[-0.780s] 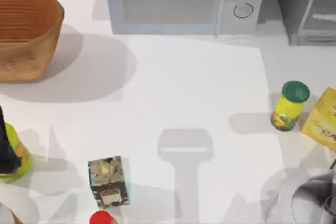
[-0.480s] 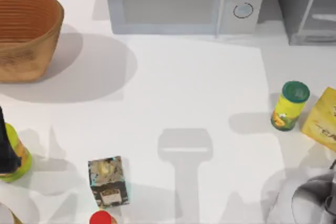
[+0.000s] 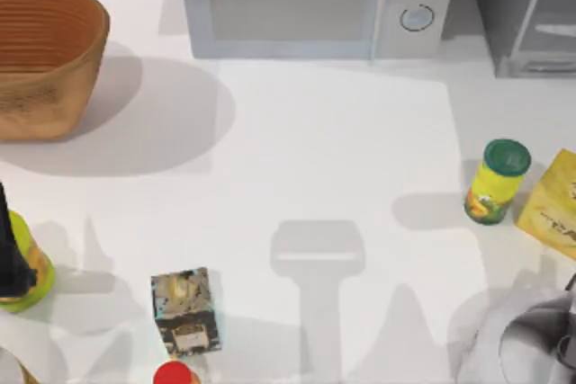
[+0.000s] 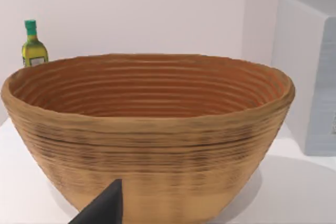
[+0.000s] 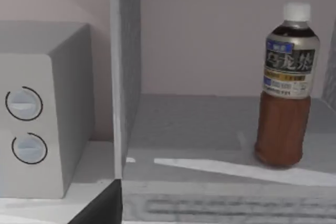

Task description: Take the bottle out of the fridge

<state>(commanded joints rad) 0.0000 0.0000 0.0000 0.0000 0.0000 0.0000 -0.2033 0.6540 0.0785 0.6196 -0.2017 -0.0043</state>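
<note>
The bottle point(image 5: 287, 87) stands upright on the floor of the fridge point(image 5: 199, 124), with a white cap, a dark label and brown liquid. From above, the fridge point(image 3: 526, 15) is at the table's back right corner. My right arm point(image 3: 535, 343) is low at the front right corner, well short of the fridge. One dark fingertip point(image 5: 102, 208) of its gripper shows with nothing against it, and the gripper is open and empty. My left gripper point(image 3: 11, 254) is parked at the left edge, its fingertip point(image 4: 105, 208) free in front of a basket.
A light grey microwave point(image 3: 315, 2) with two knobs stands left of the fridge. A yellow-green can point(image 3: 495, 182) and a yellow box point(image 3: 553, 204) lie between my right arm and the fridge. A wicker basket point(image 3: 40, 56), a small carton point(image 3: 184, 310) and a red cap point(image 3: 175, 373) sit to the left.
My right arm has shifted slightly at the front right corner and its shadow on the table has spread. Nothing else has moved.
</note>
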